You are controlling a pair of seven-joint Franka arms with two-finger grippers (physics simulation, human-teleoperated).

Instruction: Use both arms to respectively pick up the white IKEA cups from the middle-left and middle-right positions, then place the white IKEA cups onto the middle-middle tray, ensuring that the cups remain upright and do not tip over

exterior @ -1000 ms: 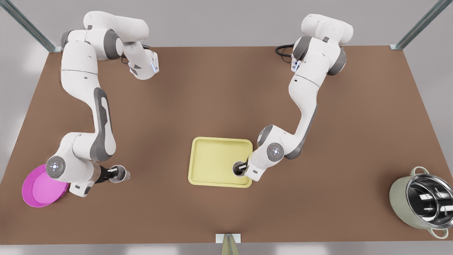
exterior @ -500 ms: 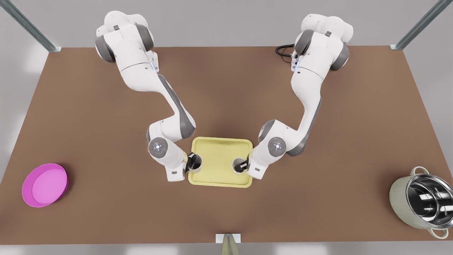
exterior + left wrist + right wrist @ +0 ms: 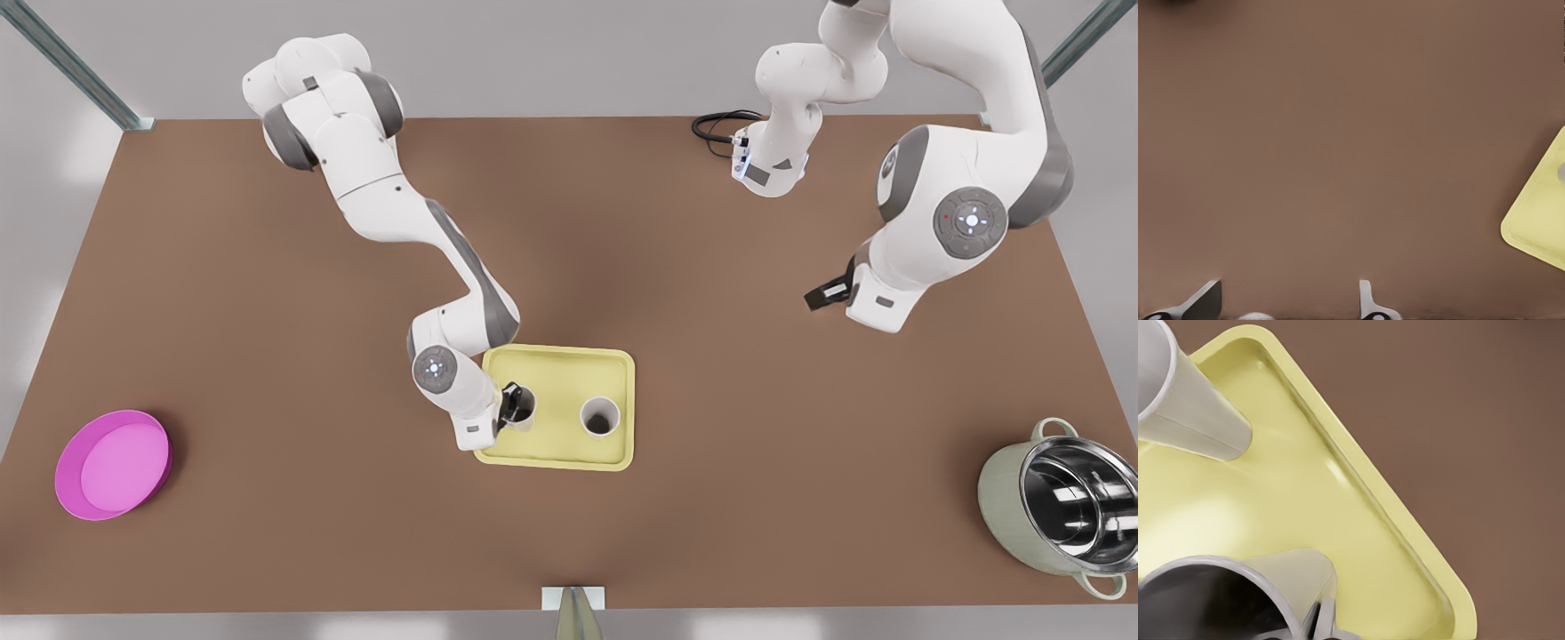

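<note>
The pale yellow tray (image 3: pixel 560 373) lies mid-table. One white cup (image 3: pixel 600 416) stands upright and free on its right half. A second white cup (image 3: pixel 524 409) is upright over the tray's left half, and my right gripper (image 3: pixel 510 404), on the arm at the front view's left, is shut on its rim. In the right wrist view this held cup (image 3: pixel 1238 593) is low over the tray (image 3: pixel 1305 487), with the free cup (image 3: pixel 1185 400) beyond it. I cannot tell whether the held cup touches the tray. My left gripper (image 3: pixel 822 293) hangs open, high above the table at the front view's right, its fingertips (image 3: pixel 1205 300) spread, with the tray's corner (image 3: pixel 1538 227) far off.
A pink bowl (image 3: pixel 113 464) sits near the front-left table edge. A steel pot (image 3: pixel 1062 508) with a pale green outside stands at the front right. A black cable (image 3: pixel 716 124) loops by the back-right arm's base.
My left gripper let go of its cup on the tray's right half and rose away to the back right. My right gripper carried its cup from the far left onto the tray's left half.
</note>
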